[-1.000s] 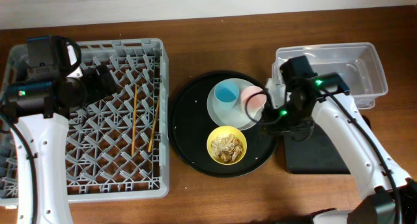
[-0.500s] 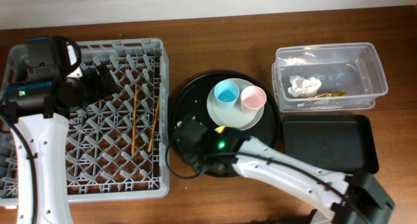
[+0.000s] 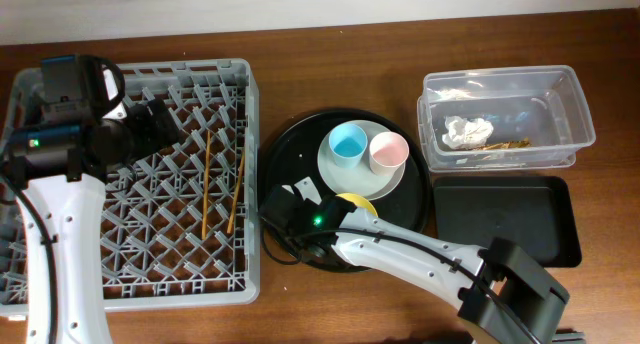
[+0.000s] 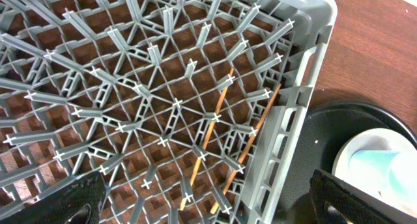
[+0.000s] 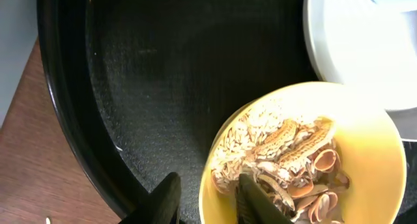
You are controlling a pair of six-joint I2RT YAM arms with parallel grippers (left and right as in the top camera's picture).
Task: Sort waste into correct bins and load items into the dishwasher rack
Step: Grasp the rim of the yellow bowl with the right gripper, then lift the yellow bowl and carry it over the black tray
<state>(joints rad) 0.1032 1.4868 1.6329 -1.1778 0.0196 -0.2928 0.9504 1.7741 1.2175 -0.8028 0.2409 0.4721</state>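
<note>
The right end effector (image 5: 208, 183) is spread, one finger outside the wall of the yellow bowl (image 5: 368, 162) and the other inside it above the food scraps (image 5: 287, 155), so the near rim sits between them; whether either finger touches the rim I cannot tell. The bowl stands on the round black tray (image 5: 143, 81), just beside the pale plate (image 5: 365, 48). It looks stiff and light, with a smooth, glossy wall that could slide in a pinch, so that near rim seems the sensible place to take hold, gripped firmly. Its load is loose: pale flakes, curled beige-brown peelings and crumbs heaped toward the gripped side, likely to spill at any tilt, so it wants carrying level until it is over a bin. The left end effector (image 4: 207, 196) hangs wide open and empty above the dishwasher rack (image 4: 130, 87), where the two chopsticks (image 4: 208, 136) lie.
</note>
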